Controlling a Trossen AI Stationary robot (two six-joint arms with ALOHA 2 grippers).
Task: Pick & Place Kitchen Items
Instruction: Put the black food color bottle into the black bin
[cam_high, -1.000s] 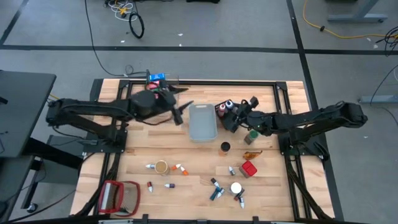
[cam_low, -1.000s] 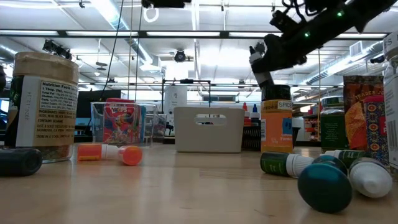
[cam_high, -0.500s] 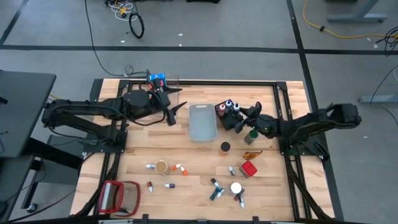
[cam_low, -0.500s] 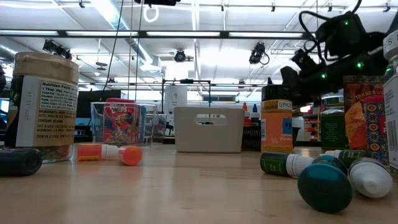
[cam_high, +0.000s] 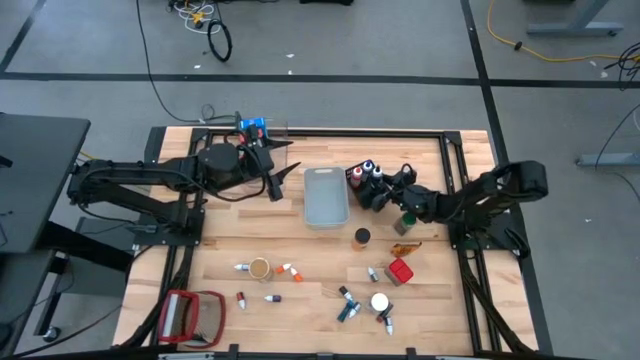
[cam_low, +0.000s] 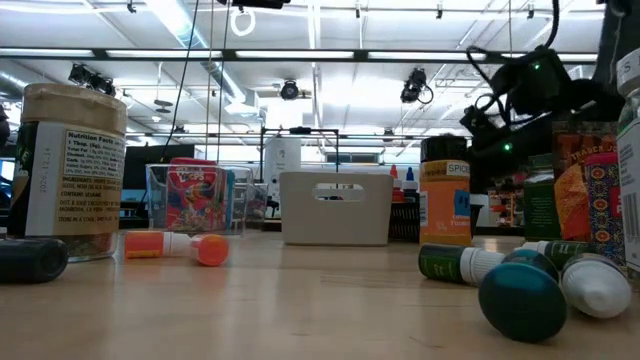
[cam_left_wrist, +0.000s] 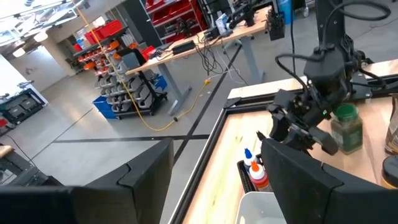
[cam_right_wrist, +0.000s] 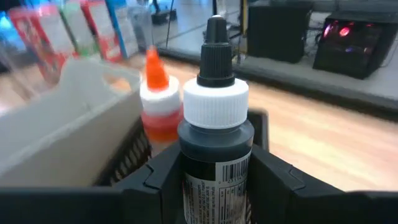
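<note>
**Right arm carries a dark bottle over the black bin**

From above: the right gripper (cam_high: 383, 196) sits at the black bin (cam_high: 352, 178), just beside the grey bin (cam_high: 326, 197) in mid-table. The left gripper (cam_high: 283, 178) hangs on the grey bin's other side, near the clear bin (cam_high: 277, 130); its fingers stand apart with nothing between them. Loose items lie scattered across the near half of the table, a red carton (cam_high: 400, 271) among them.

At table height, the right arm shows dark and high at the far right, above the spice jar (cam_low: 446, 203); its fingers can't be made out from here.

The left wrist view looks across at the right arm poised over the black bin, a green-lidded jar (cam_left_wrist: 346, 126) just beside it.

The right wrist view settles it: both fingers are closed on a dark bottle (cam_right_wrist: 216, 155) with a white collar and black nozzle. It stands upright, long axis vertical, nozzle up. An orange-tipped bottle (cam_right_wrist: 157, 109) already stands in the bin just beyond.

The risk, I'd say: let go too high or off-centre and the tall bottle tips, catches the bin wall or knocks its orange neighbour over.
</note>
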